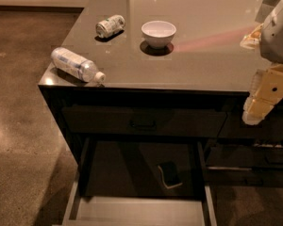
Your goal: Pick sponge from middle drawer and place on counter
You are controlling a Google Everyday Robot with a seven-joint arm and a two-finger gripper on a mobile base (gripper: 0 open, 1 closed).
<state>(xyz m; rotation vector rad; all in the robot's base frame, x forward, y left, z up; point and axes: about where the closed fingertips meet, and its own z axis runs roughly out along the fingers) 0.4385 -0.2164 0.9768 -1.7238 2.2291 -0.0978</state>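
Note:
The sponge is a small dark pad with a pale edge. It lies flat on the dark floor of the open middle drawer, right of centre. The glossy grey-brown counter spans the upper part of the view. My gripper hangs at the right edge, in front of the counter's front edge. It is above and to the right of the sponge, well apart from it, and holds nothing I can see.
On the counter stand a white bowl, a can on its side and a plastic bottle on its side near the left front corner. A shut drawer front with a black handle sits above the open drawer. Narrower drawers are at the right.

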